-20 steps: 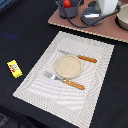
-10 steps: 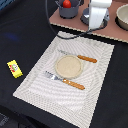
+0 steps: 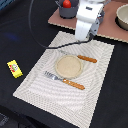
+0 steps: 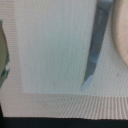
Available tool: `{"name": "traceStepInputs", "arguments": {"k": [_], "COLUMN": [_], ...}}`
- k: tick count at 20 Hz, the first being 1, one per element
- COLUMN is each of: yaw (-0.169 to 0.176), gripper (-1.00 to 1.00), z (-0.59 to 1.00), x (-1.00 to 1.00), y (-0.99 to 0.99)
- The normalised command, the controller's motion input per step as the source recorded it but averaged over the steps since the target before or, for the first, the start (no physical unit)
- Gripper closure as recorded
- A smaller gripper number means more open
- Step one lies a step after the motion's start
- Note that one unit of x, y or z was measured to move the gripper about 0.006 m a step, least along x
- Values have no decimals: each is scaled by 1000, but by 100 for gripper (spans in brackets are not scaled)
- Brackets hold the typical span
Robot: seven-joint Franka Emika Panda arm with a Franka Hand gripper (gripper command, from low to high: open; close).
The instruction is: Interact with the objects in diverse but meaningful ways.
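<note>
Black cloth covers the table (image 3: 20,30), and on it lies one striped beige placemat (image 3: 50,97) — woven, ribbed, with a darker band round its border. At the placemat's middle sits one round tan plate (image 3: 68,66), flat and matte. One fork (image 3: 64,80) with an orange handle lies on the mat just beside the plate, on the side nearer the front edge; one knife (image 3: 82,57) with a matching orange handle lies on the far side, its grey blade narrowing to a point in the wrist view (image 4: 96,45), flat on the weave beside the plate's pale curve.

Off the placemat, toward the exterior view's left, one small yellow rectangular packet (image 3: 14,68) with red marks rests alone on the cloth.

Beyond the placemat is a brown board (image 3: 112,27). On it stand one grey-blue saucepan (image 3: 67,11) with one red tomato (image 3: 66,3) inside, and, at the exterior view's right, one pale round bowl (image 3: 122,16).

Over the placemat's far edge hangs the white robot arm (image 3: 89,19), a black cable (image 3: 35,35) looping from it. Its claw is hidden under the arm — whether clenched or released I cannot tell.
</note>
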Motion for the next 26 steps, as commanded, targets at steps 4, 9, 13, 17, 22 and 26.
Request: {"name": "traceStepInputs", "arguments": {"k": [4,9,13,17,22,26], "yaw": [-88,-93,-100,-93,-72,-68], "gripper": [-100,-100,-100,-100,-100,-100], "z": [-351,-303,27,419,458,191], "x": [-666,-685,-704,-816,-915,-921], "y": [-576,-553,-499,-363,-274,-264]}}
